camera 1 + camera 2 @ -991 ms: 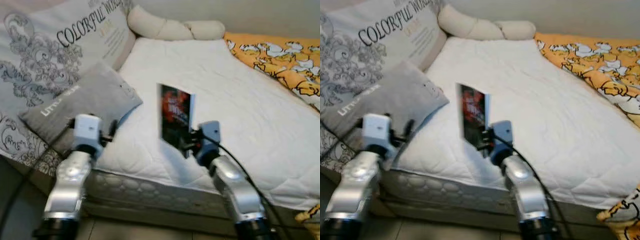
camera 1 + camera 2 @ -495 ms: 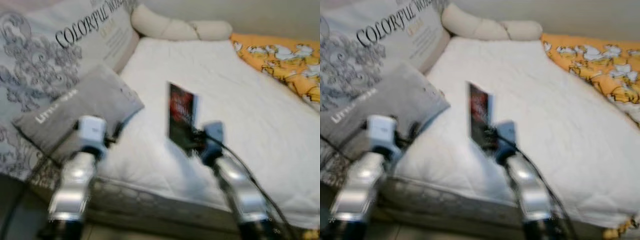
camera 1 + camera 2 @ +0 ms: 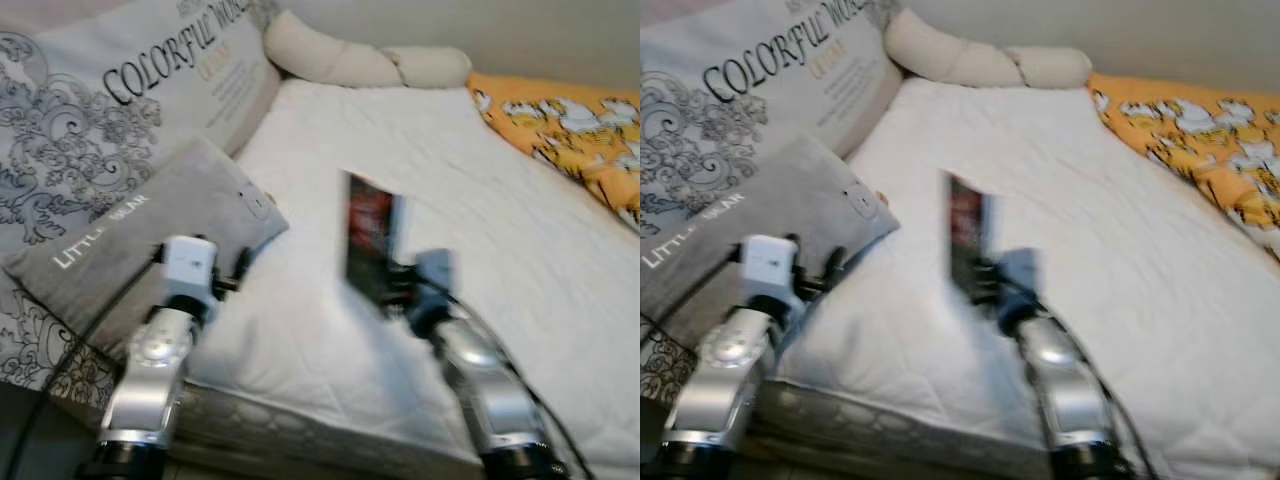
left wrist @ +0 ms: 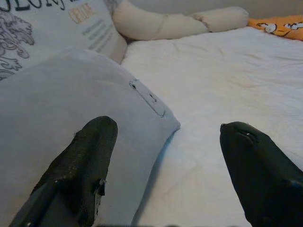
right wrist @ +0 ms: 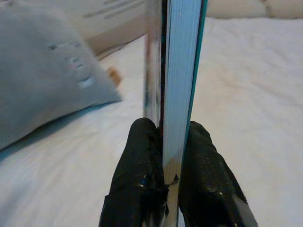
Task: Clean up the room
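Note:
A thin book (image 3: 372,238) with a dark red-and-black cover stands upright in the air above the white bed (image 3: 480,180). My right gripper (image 5: 171,156) is shut on its lower edge, one black finger on each side of the pages (image 5: 180,85). My left gripper (image 4: 168,142) is open with nothing between its fingers, just above the front corner of a grey cushion (image 3: 140,240) lettered "LITTLE BEAR". Both silver arms reach forward over the mattress's front edge.
A big white pillow (image 3: 120,110) with black lettering leans at the left behind the grey cushion. A cream bolster (image 3: 350,60) lies along the head of the bed. An orange patterned blanket (image 3: 570,135) covers the far right. The mattress's front edge (image 3: 300,435) is close below.
The view has shifted a little forward and to the right and is blurred. The book stays upright in my right gripper; the left gripper is still open by the grey cushion.

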